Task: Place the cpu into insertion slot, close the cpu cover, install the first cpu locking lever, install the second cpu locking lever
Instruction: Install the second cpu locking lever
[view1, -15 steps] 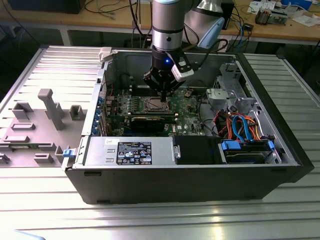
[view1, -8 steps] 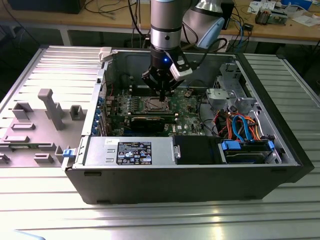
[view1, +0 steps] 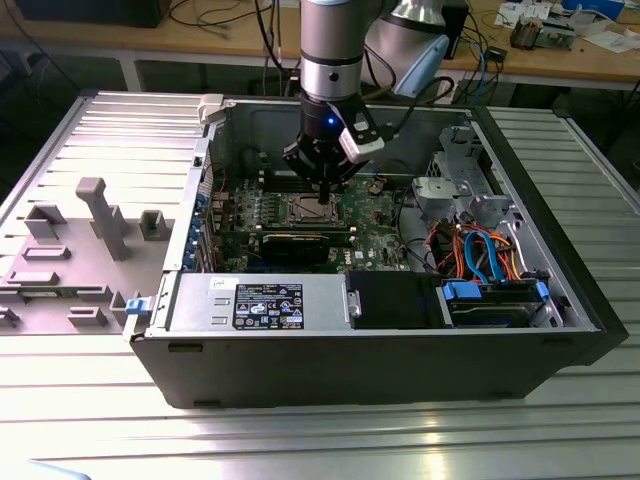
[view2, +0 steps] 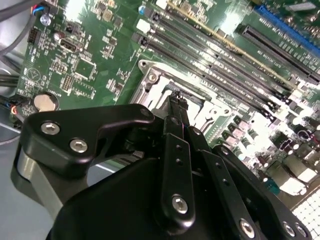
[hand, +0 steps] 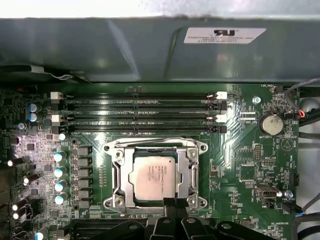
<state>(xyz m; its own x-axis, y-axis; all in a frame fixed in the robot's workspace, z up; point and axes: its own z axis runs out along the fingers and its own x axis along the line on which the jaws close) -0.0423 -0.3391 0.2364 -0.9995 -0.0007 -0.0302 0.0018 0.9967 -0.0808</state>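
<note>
The cpu, a silver-grey square, lies flat in the insertion slot on the green board. The cpu cover, a silvery frame with a cut-out centre, lies flat around it. A thin wire lever runs along the socket edge nearest the memory slots. My gripper hangs just over the opposite socket edge with its black fingers pressed together. In the second wrist view the gripper tips sit at the socket's metal rim. The exterior view has the gripper low inside the open case, directly over the socket.
Long black memory slots run beside the socket, with the case wall behind them. A coin battery sits on the board. The power supply and a drive cage with coloured cables fill the case. A grey fixture stands at the exterior view's left.
</note>
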